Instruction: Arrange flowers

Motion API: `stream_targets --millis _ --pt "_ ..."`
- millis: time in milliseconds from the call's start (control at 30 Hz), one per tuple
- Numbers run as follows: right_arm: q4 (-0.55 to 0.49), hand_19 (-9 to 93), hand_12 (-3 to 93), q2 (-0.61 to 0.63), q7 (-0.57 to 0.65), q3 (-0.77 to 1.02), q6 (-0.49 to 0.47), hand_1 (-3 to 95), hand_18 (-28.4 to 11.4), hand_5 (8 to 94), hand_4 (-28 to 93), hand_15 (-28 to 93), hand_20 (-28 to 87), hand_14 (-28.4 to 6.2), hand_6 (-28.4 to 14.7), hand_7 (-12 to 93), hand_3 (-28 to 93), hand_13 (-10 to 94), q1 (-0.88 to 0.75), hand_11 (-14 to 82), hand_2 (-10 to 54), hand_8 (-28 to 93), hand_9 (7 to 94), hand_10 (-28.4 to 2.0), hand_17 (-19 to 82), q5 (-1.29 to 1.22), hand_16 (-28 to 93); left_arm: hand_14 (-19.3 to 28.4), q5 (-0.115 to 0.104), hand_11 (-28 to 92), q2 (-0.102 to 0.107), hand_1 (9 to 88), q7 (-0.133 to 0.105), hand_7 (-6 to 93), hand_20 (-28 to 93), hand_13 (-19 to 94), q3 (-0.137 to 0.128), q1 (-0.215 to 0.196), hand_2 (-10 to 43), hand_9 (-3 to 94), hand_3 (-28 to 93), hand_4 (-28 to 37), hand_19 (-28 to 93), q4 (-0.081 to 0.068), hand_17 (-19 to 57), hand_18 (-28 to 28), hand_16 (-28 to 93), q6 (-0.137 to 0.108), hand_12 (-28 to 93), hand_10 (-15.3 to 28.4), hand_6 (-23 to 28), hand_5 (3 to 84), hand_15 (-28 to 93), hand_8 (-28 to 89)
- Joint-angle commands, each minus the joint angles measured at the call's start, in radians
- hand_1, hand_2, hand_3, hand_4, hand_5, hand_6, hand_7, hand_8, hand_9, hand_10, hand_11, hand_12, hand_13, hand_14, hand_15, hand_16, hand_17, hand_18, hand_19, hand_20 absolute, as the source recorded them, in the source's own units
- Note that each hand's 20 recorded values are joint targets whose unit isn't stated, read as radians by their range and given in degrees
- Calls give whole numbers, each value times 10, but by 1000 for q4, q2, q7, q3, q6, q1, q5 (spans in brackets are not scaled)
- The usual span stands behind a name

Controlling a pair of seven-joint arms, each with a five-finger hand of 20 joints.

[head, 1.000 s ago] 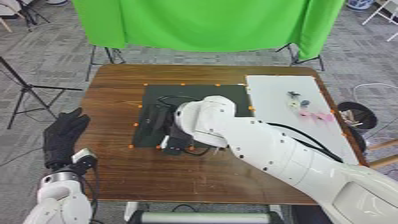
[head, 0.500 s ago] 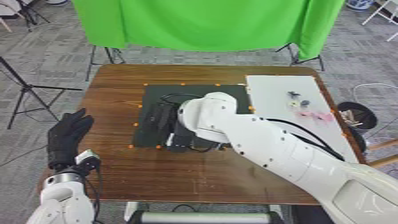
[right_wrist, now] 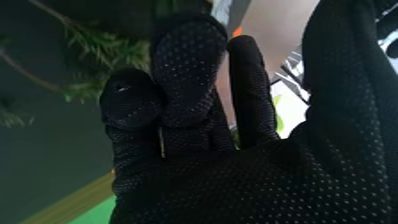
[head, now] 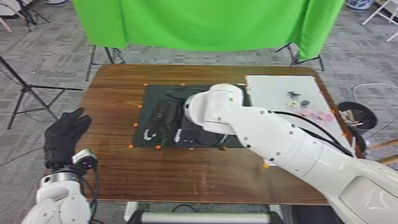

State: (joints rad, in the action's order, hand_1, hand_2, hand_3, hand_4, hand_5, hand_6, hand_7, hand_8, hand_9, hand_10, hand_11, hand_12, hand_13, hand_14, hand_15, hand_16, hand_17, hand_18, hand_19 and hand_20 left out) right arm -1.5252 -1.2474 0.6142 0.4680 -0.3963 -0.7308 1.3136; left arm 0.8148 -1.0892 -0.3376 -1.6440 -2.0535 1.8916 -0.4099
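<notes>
R hand (head: 164, 117): over the dark mat (head: 153, 92), mid-tbl. Arm comes in from R front, bent at the wrist end, blk cable (head: 306, 120) running along it. Wrist view, R hand (right_wrist: 231, 175): palm side of glove, green sprigs (right_wrist: 120, 52) w/ thin brownish stems close beside it, dark surface behind. Grasping, clenched or released: can't tell; nor can I tell if sprigs touch the glove. Bright green bit (right_wrist: 280, 117) seen past the glove, on the thumb side; can't ID.

L hand (head: 67, 135): at L edge of the brown wooden table (head: 115, 120), well apart from mat. Fingers loose & extended, a little spread, nothing held; released.

Flowers: small group lying on the white sheet (head: 271, 87), R side of tbl. Pink flowers (head: 326, 116) nearest the robot; small dark bloom (head: 294, 94) farther off; greyish-blue bloom (head: 305, 103) betw. the two. Sprigs as above, by R hand.

Mat & sheet side by side, orange dots (head: 136, 124) round the mat. Blk bin (head: 357, 116) on floor just beyond tbl's R edge, some stuff in it. Green cloth (head: 209, 25) hanging behind far edge. Tripod (head: 27, 86) stands L of tbl, on grey carpet
</notes>
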Motion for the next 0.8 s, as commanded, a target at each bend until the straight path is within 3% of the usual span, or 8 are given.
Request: stream_targets --millis 33,67,100,167,367,567,600,800 --pt "-149 932 185 127 -76 106 6 340 -148 491 -120 569 430 -72 20 111 681 823 27 85 -95 -87 558 -184 571 69 306 155 13 243 -4 279 20 169 270 434 -1 -2 139 535 671 -283 96 -1 218 122 -40 10 103 152 25 559 214 -87" --pt "-188 932 186 162 -100 124 9 340 -153 491 -121 572 430 -76 19 112 680 815 18 84 -95 -87 555 -185 563 108 307 155 11 243 -7 279 12 169 270 434 -11 -17 138 535 672 -283 96 5 218 122 -40 8 102 152 25 559 214 -86" --pt "-221 931 188 194 -109 131 22 338 -161 492 -121 581 433 -88 16 116 682 796 21 85 -95 -86 548 -186 546 141 310 155 10 243 -9 279 9 170 269 433 -20 -18 137 535 673 -283 96 0 218 122 -39 15 102 152 24 559 214 -87" --pt "-297 928 191 273 -130 177 38 331 -171 496 -119 589 435 -105 7 120 685 763 -13 83 -95 -83 530 -187 523 245 310 154 8 243 -13 281 9 171 268 434 -26 -29 132 535 675 -283 98 5 217 122 -40 9 102 152 24 559 214 -87" --pt "-446 908 219 484 -65 344 39 263 -193 427 -132 594 447 -132 -35 97 646 702 -175 71 -95 -51 454 -209 473 505 300 155 9 245 -25 297 6 172 268 434 -29 -53 99 535 680 -283 104 13 216 123 -38 -2 104 151 23 559 216 -87" --pt "-457 888 216 594 -1 455 -50 172 -206 335 -224 577 471 -148 -68 26 564 694 -300 44 -95 -16 407 -250 461 576 296 157 12 246 -28 307 -2 173 268 436 -27 -61 85 535 680 -283 108 20 214 124 -37 -5 105 151 23 559 221 -88" --pt "-459 887 213 613 -9 466 -26 173 -208 333 -240 575 472 -149 -68 23 544 695 -326 45 -95 -15 410 -252 461 597 295 157 15 246 -29 308 -2 173 268 437 -26 -60 85 535 679 -283 109 21 214 124 -37 -6 105 151 23 559 222 -88" --pt "-412 894 238 649 22 485 -1 171 -211 427 -252 605 471 -147 -39 67 583 716 -374 104 -95 -33 533 -213 471 638 304 157 20 248 -30 310 0 174 268 438 -18 -56 83 536 678 -283 112 19 214 125 -38 1 105 150 22 558 223 -88"
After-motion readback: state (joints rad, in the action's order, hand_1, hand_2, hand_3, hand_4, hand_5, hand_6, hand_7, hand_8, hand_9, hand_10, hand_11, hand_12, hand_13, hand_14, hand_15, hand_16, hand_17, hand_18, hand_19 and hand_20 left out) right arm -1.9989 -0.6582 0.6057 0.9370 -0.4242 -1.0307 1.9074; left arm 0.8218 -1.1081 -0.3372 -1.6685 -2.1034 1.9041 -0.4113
